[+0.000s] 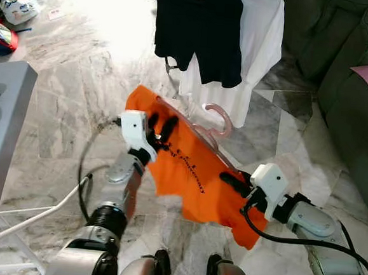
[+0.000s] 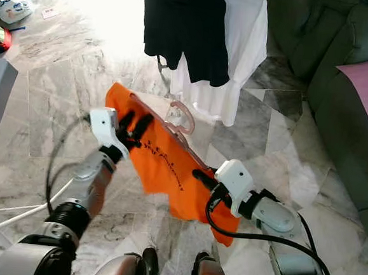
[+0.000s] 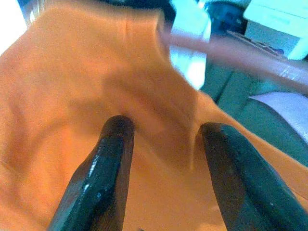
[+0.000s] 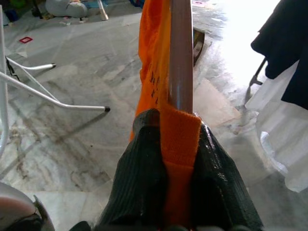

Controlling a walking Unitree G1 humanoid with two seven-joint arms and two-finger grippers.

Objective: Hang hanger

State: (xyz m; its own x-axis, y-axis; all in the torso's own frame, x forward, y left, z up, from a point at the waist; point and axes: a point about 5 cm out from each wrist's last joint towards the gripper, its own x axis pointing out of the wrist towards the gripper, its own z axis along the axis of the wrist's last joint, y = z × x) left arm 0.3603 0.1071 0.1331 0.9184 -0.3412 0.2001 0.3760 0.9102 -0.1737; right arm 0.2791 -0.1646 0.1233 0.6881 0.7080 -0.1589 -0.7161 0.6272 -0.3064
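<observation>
An orange shirt hangs on a pink hanger that is held slanted in front of me, above the marble floor. My left gripper is at the shirt's upper shoulder; in the left wrist view its fingers stand apart, open, with the orange cloth lying against them. My right gripper is at the lower shoulder. In the right wrist view it is shut on the orange cloth and on the hanger's bar wrapped inside it.
Just beyond the hanger, a black shirt and a white garment hang on a rack. A dark green sofa runs along the right. A grey table stands at the left, with white frame legs below it.
</observation>
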